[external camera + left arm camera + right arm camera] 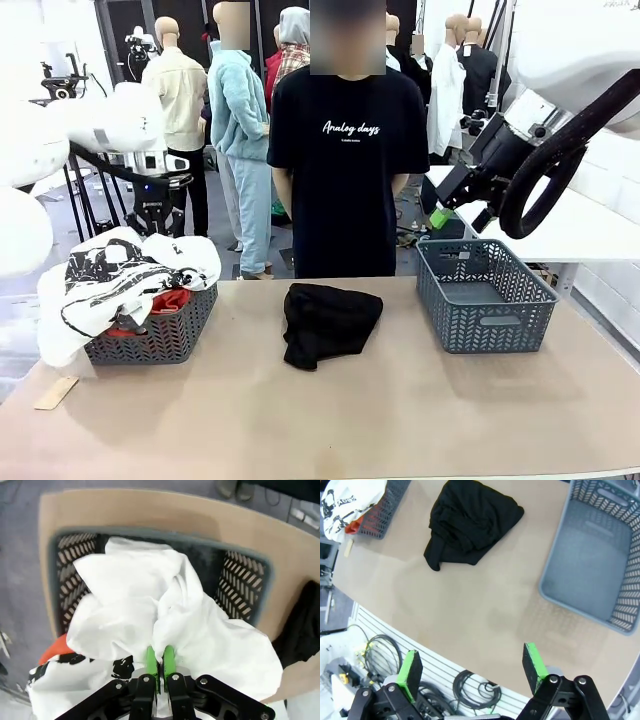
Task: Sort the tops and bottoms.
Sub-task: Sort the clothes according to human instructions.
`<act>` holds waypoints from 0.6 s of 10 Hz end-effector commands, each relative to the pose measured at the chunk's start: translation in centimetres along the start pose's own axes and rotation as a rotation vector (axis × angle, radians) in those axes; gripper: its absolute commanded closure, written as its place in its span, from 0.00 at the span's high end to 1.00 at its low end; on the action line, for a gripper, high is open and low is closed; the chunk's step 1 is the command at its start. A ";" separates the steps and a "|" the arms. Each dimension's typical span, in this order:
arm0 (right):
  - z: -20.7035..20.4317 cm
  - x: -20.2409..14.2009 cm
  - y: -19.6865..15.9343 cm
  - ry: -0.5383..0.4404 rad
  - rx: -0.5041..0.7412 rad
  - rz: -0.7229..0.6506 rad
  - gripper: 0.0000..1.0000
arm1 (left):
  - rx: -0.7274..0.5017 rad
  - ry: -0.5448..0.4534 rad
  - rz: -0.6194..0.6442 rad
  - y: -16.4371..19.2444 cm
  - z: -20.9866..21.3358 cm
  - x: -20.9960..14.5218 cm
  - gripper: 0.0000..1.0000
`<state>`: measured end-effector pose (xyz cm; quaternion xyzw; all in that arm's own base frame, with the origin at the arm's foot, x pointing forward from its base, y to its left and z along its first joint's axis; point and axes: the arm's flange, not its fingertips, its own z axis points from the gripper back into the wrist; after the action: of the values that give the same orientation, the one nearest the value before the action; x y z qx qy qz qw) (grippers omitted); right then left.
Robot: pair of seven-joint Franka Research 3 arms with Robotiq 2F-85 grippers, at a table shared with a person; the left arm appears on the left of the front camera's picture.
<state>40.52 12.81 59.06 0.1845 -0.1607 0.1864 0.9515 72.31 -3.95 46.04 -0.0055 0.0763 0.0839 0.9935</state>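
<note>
The table (400,420), a broad tan board, is carrying everything, with a person in a black T-shirt (345,150) standing at its twelve o'clock edge. The left basket (160,340), grey openwork plastic, is sitting at nine o'clock, and the right basket (480,300), its twin, is standing bare at three o'clock.

The white top (110,280), a soft cloth garment with bold black graphic print, is lying heaped over the left basket and spilling off its eight o'clock side. The black bottoms (325,322), a plain crumpled cloth garment, are lying at the table's centre, well apart from both baskets. The orange-red top (170,300), a soft cloth piece, is peeking out from under the white one inside the left basket.

The left gripper (160,662) is pressing its green pads together on what appears to be a thin fold of the white top, though the bunched cloth is hiding the contact. The right gripper (472,662) is hanging high at the three o'clock side, jaws spread wide and holding nothing.

Judging from this, the tops are being settled into the left basket. The next move calls for letting go of the fold, then taking the black bottoms to the right basket.
</note>
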 end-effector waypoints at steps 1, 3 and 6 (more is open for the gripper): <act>-0.1 -0.3 0.0 0.004 -0.005 -0.001 1.00 | -0.049 0.115 0.038 0.9 -1.7 -3.9 0.00; -0.1 -0.3 0.0 0.004 -0.005 -0.001 1.00 | -0.030 0.145 0.069 1.8 -3.0 -4.1 0.00; -0.1 -0.3 0.0 0.004 -0.005 -0.001 1.00 | 0.025 0.144 0.062 0.9 -5.5 -3.9 0.00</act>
<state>40.51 12.81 59.07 0.1845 -0.1608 0.1864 0.9515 69.06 -3.51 41.77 -0.0014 0.1532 0.1034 0.9828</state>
